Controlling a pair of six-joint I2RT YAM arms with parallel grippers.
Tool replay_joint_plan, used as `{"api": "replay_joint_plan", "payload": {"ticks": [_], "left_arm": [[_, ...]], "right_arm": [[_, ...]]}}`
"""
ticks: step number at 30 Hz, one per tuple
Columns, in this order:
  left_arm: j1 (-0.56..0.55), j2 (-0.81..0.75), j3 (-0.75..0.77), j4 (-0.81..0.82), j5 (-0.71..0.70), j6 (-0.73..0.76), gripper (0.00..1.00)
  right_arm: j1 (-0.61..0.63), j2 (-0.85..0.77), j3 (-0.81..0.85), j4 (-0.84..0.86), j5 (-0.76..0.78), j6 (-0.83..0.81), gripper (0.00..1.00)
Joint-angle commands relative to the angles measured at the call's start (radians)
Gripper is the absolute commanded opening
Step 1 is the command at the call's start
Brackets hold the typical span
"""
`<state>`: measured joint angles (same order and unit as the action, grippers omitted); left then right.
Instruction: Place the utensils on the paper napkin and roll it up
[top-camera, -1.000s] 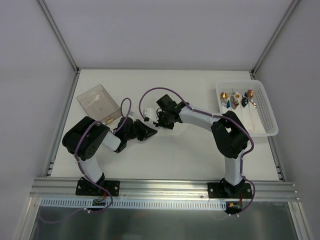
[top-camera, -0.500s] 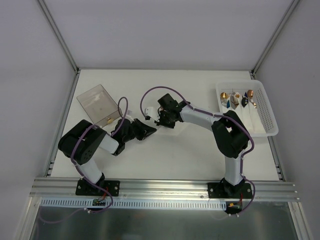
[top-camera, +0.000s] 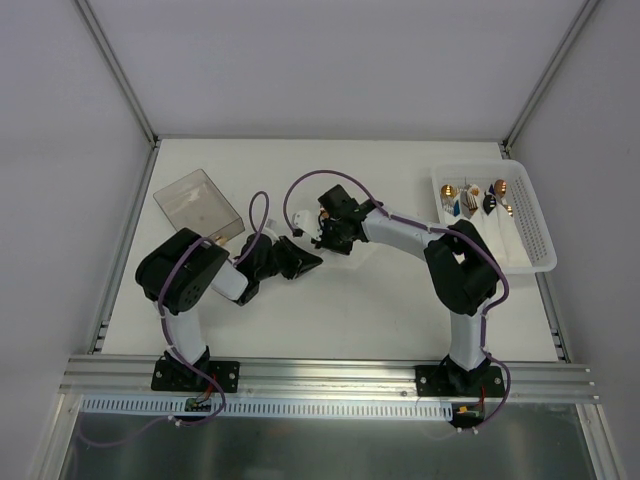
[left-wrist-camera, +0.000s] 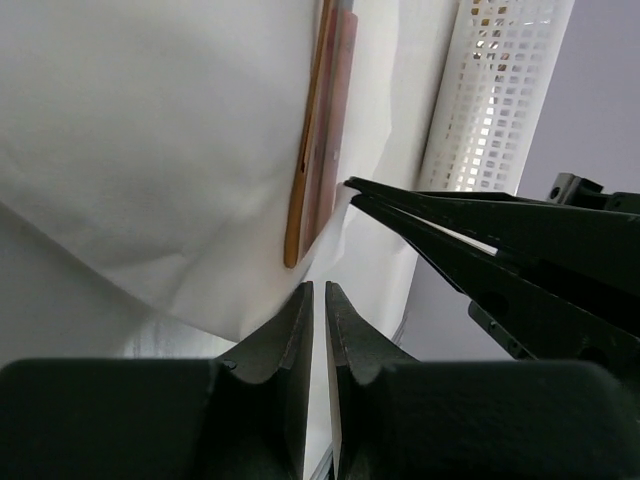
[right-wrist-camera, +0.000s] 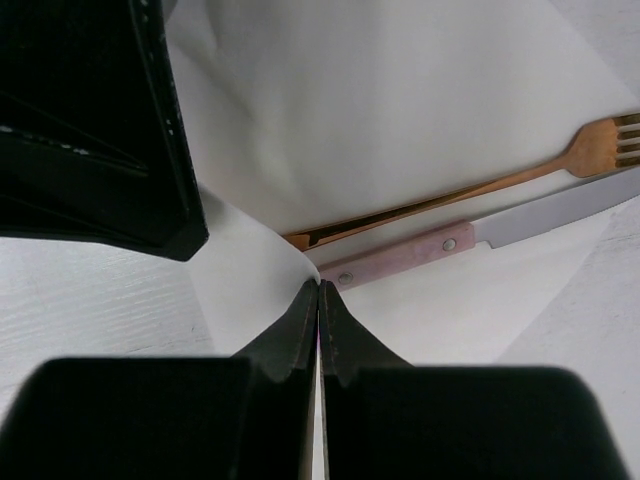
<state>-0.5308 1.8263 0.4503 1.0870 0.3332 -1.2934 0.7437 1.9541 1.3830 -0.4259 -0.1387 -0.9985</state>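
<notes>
The paper napkin (top-camera: 298, 220) lies mid-table, mostly hidden under both grippers. In the left wrist view the napkin (left-wrist-camera: 150, 150) is under the utensils: a copper fork handle (left-wrist-camera: 303, 170) and a pink knife handle (left-wrist-camera: 335, 110). The right wrist view shows the fork (right-wrist-camera: 520, 178) and the knife (right-wrist-camera: 480, 240) on top of the napkin. My right gripper (right-wrist-camera: 318, 287) is shut on the napkin's folded edge and also shows in the top view (top-camera: 322, 240). My left gripper (left-wrist-camera: 318, 290) is closed on a napkin layer right beside it, and shows in the top view (top-camera: 310, 262).
A white perforated basket (top-camera: 540, 235) holding more cutlery stands at the right edge and also shows in the left wrist view (left-wrist-camera: 500, 90). A clear plastic box (top-camera: 195, 205) sits at the back left. The right gripper's fingers (left-wrist-camera: 450, 235) cross the left wrist view.
My left arm has swung its elbow forward and pushed its gripper slightly right, closer under the right gripper. The right gripper has stayed almost still on the napkin.
</notes>
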Motion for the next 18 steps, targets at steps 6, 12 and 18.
{"api": "replay_joint_plan", "payload": {"ticks": [6, 12, 18], "left_arm": [[-0.008, 0.041, 0.022, 0.102, -0.013, -0.014, 0.09], [-0.009, 0.079, 0.021, 0.105, -0.028, -0.047, 0.09], [-0.008, 0.106, 0.007, 0.123, -0.037, -0.086, 0.08]], "right_arm": [[-0.004, 0.002, 0.057, -0.025, 0.001, 0.021, 0.05], [-0.003, -0.001, 0.071, -0.033, -0.007, 0.046, 0.15], [-0.012, -0.032, 0.085, -0.047, -0.007, 0.103, 0.23]]}}
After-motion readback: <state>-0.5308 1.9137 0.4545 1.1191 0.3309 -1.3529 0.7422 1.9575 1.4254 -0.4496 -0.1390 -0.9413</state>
